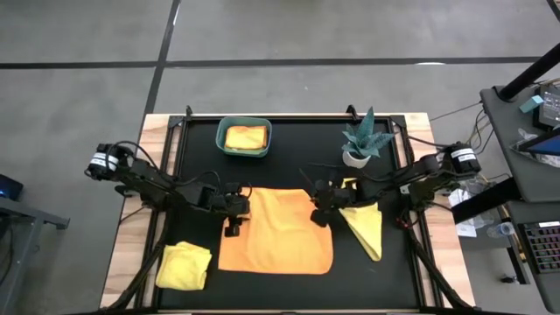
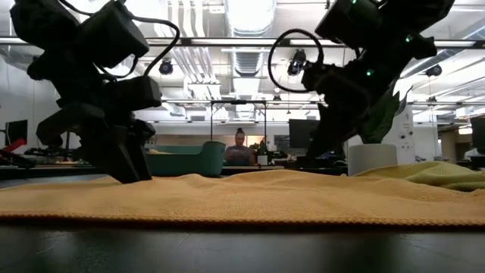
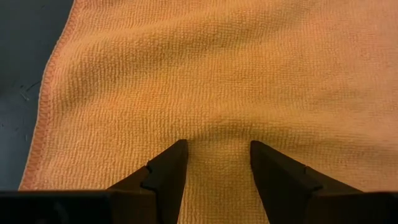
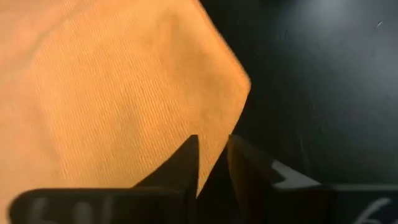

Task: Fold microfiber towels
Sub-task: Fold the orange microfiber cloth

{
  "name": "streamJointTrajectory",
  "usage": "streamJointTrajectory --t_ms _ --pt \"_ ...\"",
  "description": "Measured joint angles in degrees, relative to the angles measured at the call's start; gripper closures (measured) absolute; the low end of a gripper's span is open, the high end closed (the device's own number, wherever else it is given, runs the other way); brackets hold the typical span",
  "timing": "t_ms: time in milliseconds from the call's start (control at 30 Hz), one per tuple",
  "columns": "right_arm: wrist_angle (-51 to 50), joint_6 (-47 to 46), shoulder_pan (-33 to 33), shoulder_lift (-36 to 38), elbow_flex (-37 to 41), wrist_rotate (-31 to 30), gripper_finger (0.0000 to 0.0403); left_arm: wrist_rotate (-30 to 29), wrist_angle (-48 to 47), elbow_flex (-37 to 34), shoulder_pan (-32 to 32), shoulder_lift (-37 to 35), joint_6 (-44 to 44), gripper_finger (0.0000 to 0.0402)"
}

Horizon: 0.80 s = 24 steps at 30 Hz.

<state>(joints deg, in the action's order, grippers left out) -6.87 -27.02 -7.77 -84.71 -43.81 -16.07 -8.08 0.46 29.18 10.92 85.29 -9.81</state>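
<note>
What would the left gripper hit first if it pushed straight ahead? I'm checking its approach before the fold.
Most likely the orange towel: the left gripper has open fingers pointing straight onto its weave, nothing between.

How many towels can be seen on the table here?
4: orange towel spread mid-table, yellow towel bunched at front left, yellow towel at right, folded towel in the teal bin. More may be hidden beneath.
</note>
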Motion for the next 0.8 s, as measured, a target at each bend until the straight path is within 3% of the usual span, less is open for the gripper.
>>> streamJointTrajectory --t_ms 200,367,467,633,800 --pt "3.67 -0.94 -0.06 -5.07 0.02 -0.24 0.0263 -0.02 -0.02 -0.1 0.0 -0.03 -0.3 0.0238" --pt "7.14 -1.69 -0.06 -7.7 0.04 -0.34 0.0241 -0.05 0.42 -0.19 -0.02 0.01 -0.32 0.0238" --pt "9.87 0.1 -0.28 -7.99 0.04 2.43 0.0253 -0.09 0.58 -0.21 -0.04 0.03 -0.32 0.0238" --pt "17.43 2.15 -1.51 -7.71 0.0 12.31 0.0296 -0.11 0.69 -0.32 -0.04 0.03 -0.32 0.0238" --pt "21.85 2.42 -4.22 -7.89 -0.02 13.07 0.0338 -0.13 0.75 -0.31 -0.04 0.05 -0.32 0.0238"
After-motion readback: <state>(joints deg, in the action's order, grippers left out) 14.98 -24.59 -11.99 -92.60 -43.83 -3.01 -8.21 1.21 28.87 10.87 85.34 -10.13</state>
